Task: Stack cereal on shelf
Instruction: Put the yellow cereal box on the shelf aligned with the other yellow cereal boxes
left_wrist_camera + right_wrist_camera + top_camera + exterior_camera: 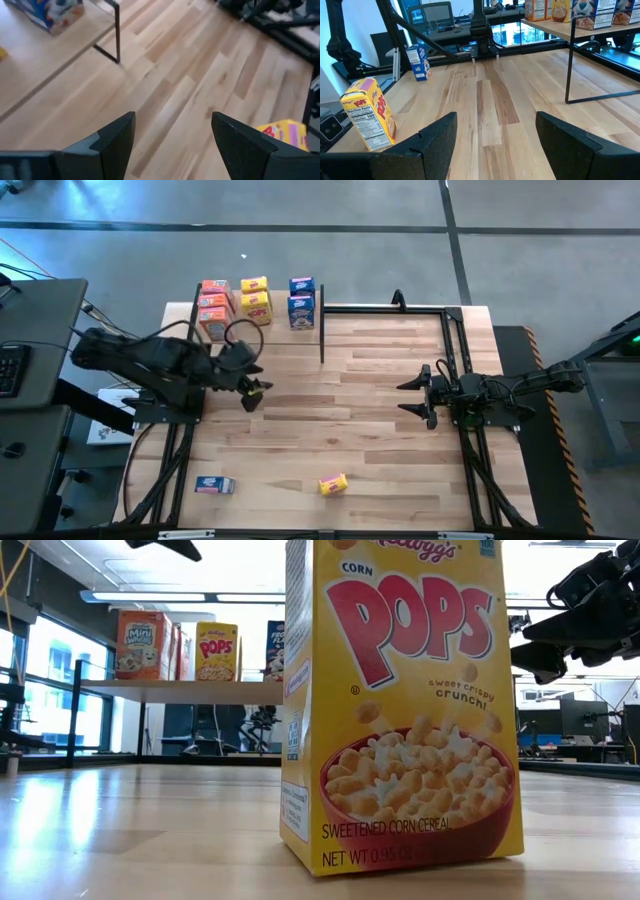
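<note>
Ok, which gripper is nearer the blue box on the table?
Left. The left gripper hangs open just up-table of the blue box, on its side of the table. The right gripper, also open, is far across the table.

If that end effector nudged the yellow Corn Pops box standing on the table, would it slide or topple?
The yellow Corn Pops box stands upright on a narrow base, so a high nudge likely tips it. Being thin cardboard, it is probably light and dents easily.

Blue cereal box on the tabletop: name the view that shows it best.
Right wrist view: the blue cereal box stands upright, whole, beside the yellow box. The high view shows it small; low and left wrist views miss it.
</note>
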`<state>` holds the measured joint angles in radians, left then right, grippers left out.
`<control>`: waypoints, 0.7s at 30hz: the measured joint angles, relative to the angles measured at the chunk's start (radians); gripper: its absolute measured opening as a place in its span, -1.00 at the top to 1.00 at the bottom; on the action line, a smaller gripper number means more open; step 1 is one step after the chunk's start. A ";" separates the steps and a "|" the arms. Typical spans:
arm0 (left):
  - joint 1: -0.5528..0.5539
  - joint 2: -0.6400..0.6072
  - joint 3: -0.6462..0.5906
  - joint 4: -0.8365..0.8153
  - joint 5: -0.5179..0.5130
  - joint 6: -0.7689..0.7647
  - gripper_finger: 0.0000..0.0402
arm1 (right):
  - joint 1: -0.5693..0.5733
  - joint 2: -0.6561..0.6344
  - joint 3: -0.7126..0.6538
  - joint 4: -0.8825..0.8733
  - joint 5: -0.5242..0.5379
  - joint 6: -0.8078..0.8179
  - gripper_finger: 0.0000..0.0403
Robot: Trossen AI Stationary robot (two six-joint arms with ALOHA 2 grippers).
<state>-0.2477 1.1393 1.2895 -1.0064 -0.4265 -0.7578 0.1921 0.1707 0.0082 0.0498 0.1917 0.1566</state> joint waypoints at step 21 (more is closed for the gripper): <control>-0.029 0.126 -0.001 0.092 0.033 0.001 -0.26 | -0.002 0.007 0.000 0.099 -0.020 0.027 -0.31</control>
<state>-0.2768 1.2654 1.2884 -0.9149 -0.3935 -0.7570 0.1898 0.1780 0.0082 0.1487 0.1719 0.1833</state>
